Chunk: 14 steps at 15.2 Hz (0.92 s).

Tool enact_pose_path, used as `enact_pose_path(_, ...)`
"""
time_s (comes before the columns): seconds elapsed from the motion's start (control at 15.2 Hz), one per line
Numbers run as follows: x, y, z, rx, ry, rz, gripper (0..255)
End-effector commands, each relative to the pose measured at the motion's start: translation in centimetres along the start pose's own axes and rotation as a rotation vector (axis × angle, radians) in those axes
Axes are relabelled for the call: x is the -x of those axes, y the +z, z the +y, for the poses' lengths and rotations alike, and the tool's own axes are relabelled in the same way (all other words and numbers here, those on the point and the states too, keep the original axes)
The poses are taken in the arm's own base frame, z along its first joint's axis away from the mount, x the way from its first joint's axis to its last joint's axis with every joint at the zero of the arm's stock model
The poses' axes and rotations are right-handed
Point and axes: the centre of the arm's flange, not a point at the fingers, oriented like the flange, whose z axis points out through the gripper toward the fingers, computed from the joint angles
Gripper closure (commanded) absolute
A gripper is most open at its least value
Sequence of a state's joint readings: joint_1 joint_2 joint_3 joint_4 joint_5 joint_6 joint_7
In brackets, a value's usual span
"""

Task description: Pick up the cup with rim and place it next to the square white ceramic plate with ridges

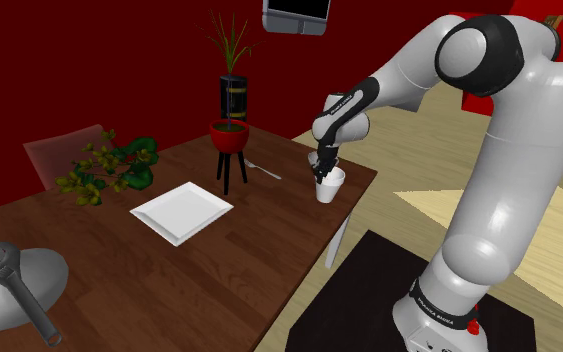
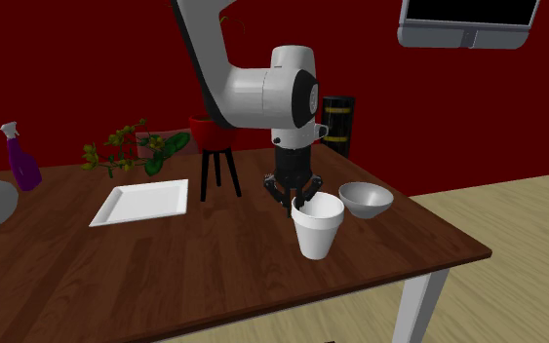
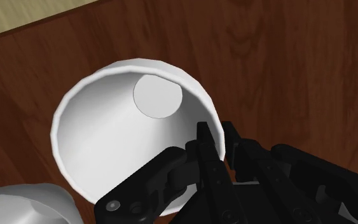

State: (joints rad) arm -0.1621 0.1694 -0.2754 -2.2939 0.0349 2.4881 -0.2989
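A white cup with a rim (image 1: 330,187) (image 2: 318,228) stands on the brown table near its edge. My black gripper (image 1: 321,170) (image 2: 296,200) (image 3: 220,149) comes down on the cup's rim and is shut on its wall, one finger inside and one outside. In the wrist view the cup (image 3: 114,127) shows its hollow inside and round bottom. The square white plate (image 1: 181,211) (image 2: 140,202) lies flat further along the table, apart from the cup, past a red pot on a stand.
A white bowl (image 2: 366,199) (image 3: 25,207) sits close beside the cup. A red plant pot on black legs (image 1: 231,138) (image 2: 214,133), a black cylinder (image 2: 336,125), a leafy branch (image 1: 109,168), a purple spray bottle (image 2: 20,158) and a grey lamp (image 1: 14,285) stand on the table.
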Motion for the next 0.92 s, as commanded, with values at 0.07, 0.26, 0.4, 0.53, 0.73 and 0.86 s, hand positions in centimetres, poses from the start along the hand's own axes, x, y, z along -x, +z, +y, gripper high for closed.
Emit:
enact_pose_path(0.07, 0.0, 0.0, 0.0, 0.0, 0.0, 0.0, 255)
enact_pose_path(0.26, 0.0, 0.0, 0.0, 0.0, 0.0, 0.0, 255)
enact_pose_path(0.4, 0.0, -1.0, 0.0, 0.0, 0.0, 0.0, 255)
enact_pose_path(0.53, 0.0, -2.1, 0.1, 0.0, 0.0, 0.0, 255)
enact_pose_path(0.73, -0.1, -3.7, 0.1, 0.0, 0.0, 0.0, 255)
enact_pose_path(0.86, -0.1, -4.7, 0.1, 0.0, 0.0, 0.0, 255)
